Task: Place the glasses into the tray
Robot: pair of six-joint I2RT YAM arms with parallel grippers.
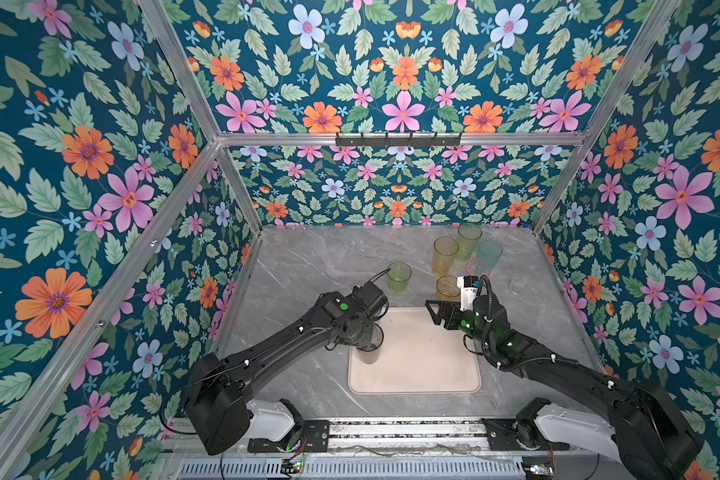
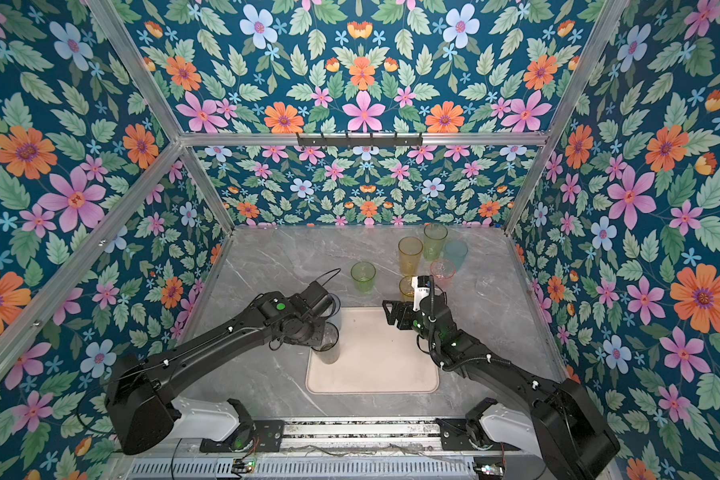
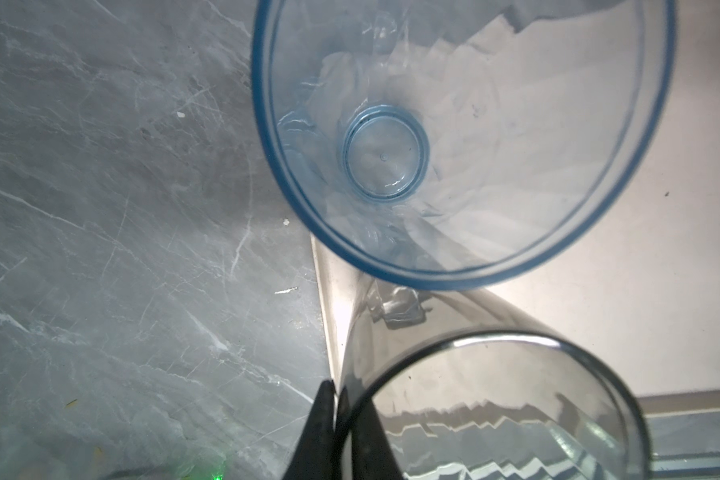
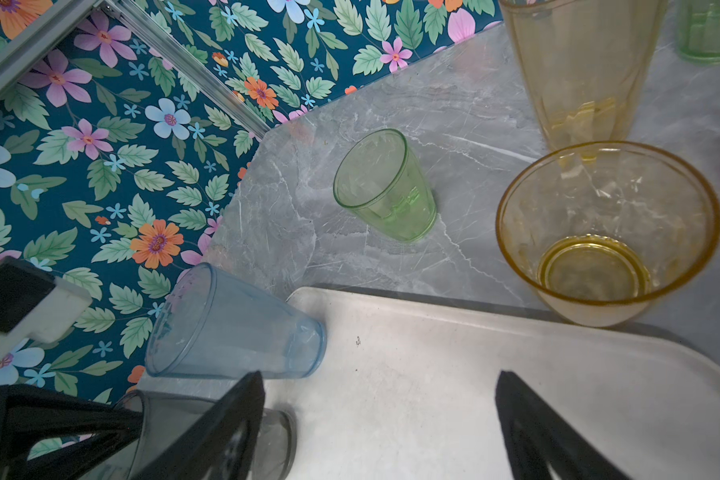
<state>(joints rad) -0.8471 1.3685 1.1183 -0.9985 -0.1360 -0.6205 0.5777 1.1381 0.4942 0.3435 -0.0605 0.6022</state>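
Left tool [image 3: 336,390], nearest the lens, is closed. Its two black fingers [image 3: 366,440] pinch the rim wall of the tall smoke-grey translucent tumbler [image 1: 368,353], apparently one inside and one outside. That tumbler stands upright at the left edge of the flat beige-pink tray [image 1: 416,374]. It is just beside the tall blue translucent tumbler [image 3: 385,156] at the tray's far-left corner; whether their walls touch cannot be told. Right tool [image 4: 381,374] hangs open and empty over the tray's far side, close to the short amber tumbler [image 4: 607,232]. This one stands on the grey marble bench [image 1: 308,257] just beyond the tray's far rim. Short green tumbler [image 4: 385,187] and tall yellow tumbler [image 4: 582,75] also wait on the bench.

Likely hazards:
- If the inner finger drags the rim on withdrawal, it could tip the grey tumbler onto its blue neighbour or over the low rim.
- If the wide right jaws close on the amber tumbler, they could nudge the yellow one behind it.
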